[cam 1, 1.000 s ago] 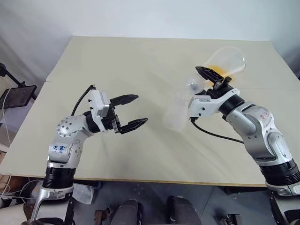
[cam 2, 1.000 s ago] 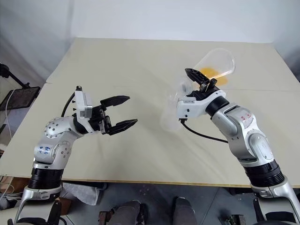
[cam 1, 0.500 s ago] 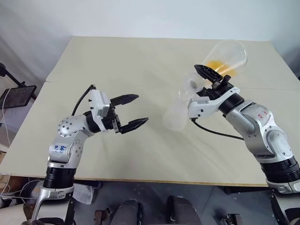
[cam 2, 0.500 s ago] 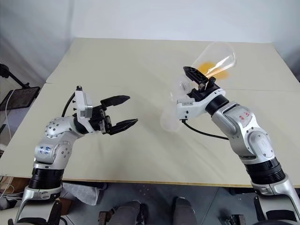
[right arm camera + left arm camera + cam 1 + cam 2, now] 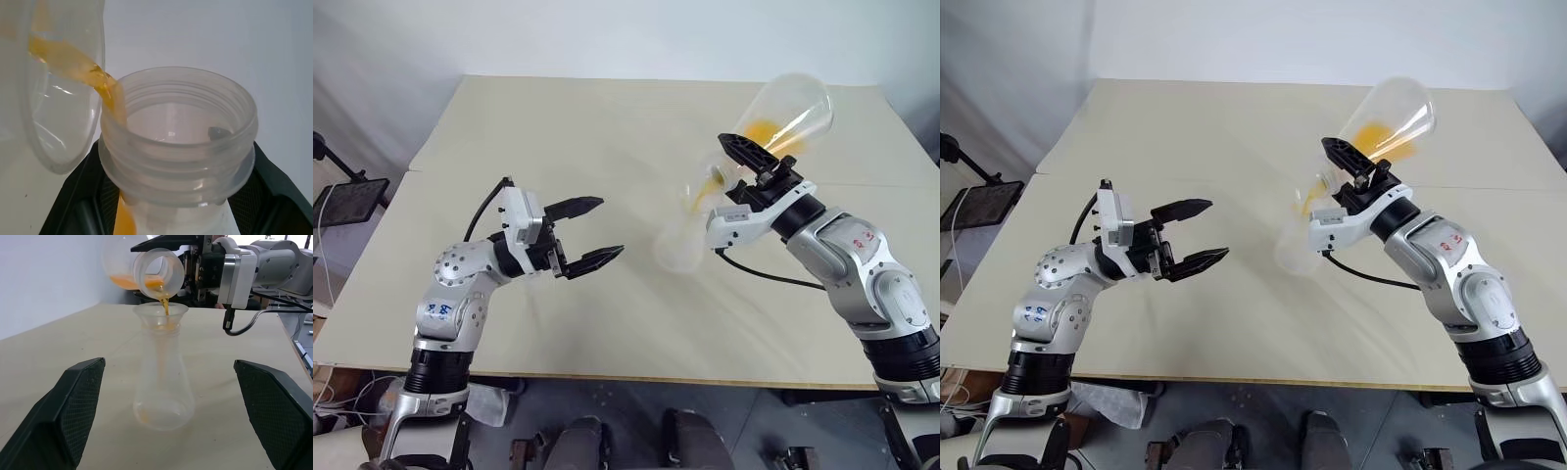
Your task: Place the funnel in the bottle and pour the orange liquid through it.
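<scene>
On the bench (image 5: 558, 127), in your head views, the bottle (image 5: 680, 235) stands upright near the middle. Your right pincer (image 5: 751, 163) is clamped on a tilted flask (image 5: 783, 117), raised above and behind the bottle, mouth pointing down toward the bottle's neck. Your left pincer (image 5: 592, 233) hangs well to the bottle's left, fingers wide apart and holding nothing.

Through your left wrist view, the funnel (image 5: 161, 316) sits in the bottle's neck, and the orange liquid (image 5: 165, 303) falls in a thin stream from the flask's mouth into it. More of it pools inside the tilted flask, and a faint orange trace lies at the bottle's bottom.

From your right wrist view, the stream runs off the flask's rim beside a wide threaded neck (image 5: 178, 142), close before the lens.
</scene>
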